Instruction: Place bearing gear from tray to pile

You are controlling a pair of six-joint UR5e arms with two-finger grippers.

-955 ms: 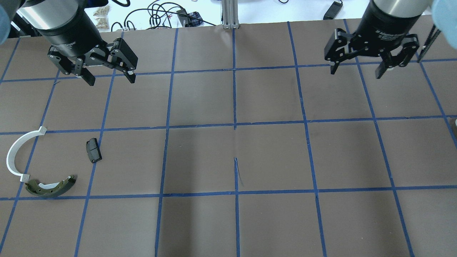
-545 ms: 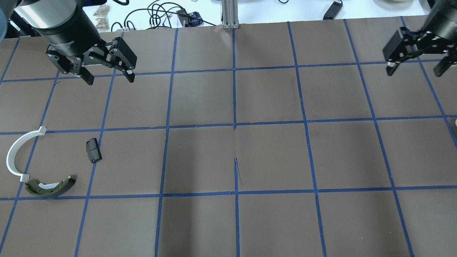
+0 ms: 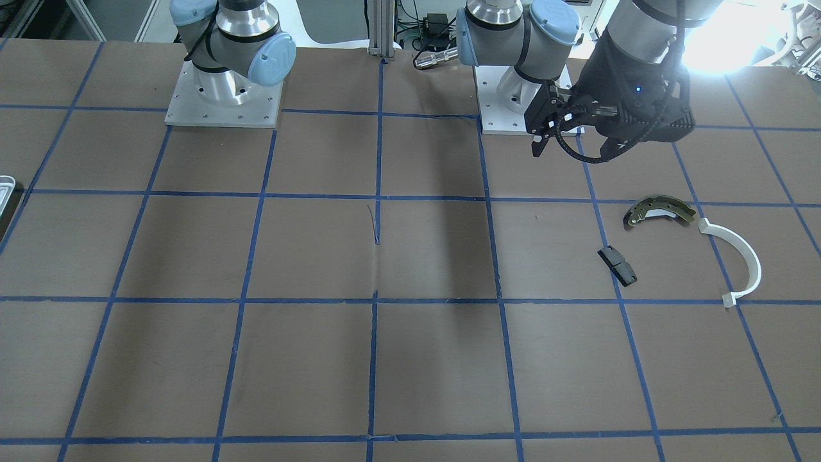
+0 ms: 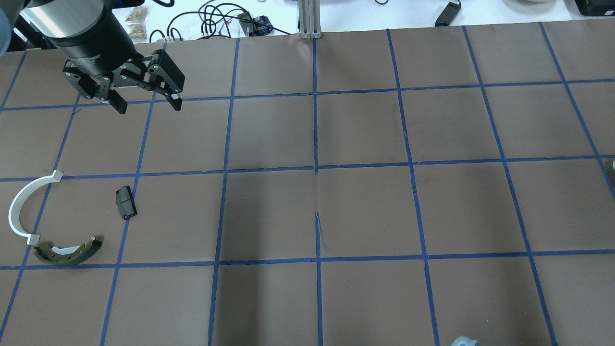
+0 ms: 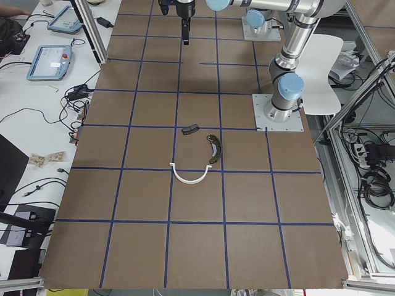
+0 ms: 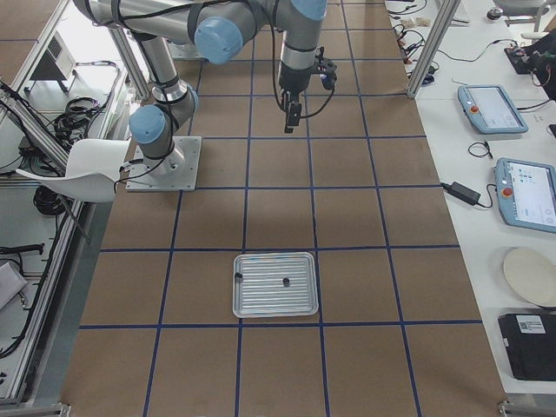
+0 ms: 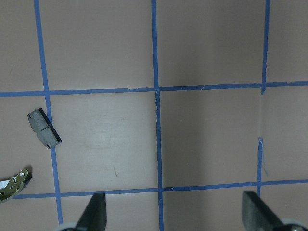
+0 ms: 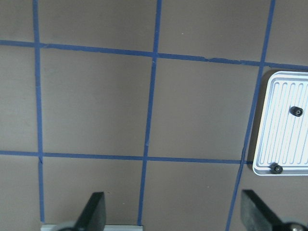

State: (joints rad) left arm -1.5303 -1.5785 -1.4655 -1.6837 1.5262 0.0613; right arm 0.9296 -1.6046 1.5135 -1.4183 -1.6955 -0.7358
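Note:
The silvery tray (image 8: 281, 86) lies at the right edge of the right wrist view and holds two small dark gear parts (image 8: 298, 111) (image 8: 275, 168). It also shows in the exterior right view (image 6: 269, 300). My right gripper (image 8: 175, 216) is open and empty, high above the table, over a cell left of the tray. The pile is at the table's left: an olive brake shoe (image 4: 67, 252), a white arc (image 4: 12, 211) and a black block (image 4: 126, 202). My left gripper (image 4: 148, 106) is open and empty, raised beyond the pile.
Blue tape grids the brown table. Cables (image 4: 211, 19) and an aluminium post (image 4: 309, 19) lie past its far edge. A blue joint of the right arm (image 4: 463, 341) shows at the bottom. Tablets (image 6: 491, 109) sit on a side bench.
My right gripper has moved right, out of the overhead view, still open. The left gripper and the pile have stayed in place.

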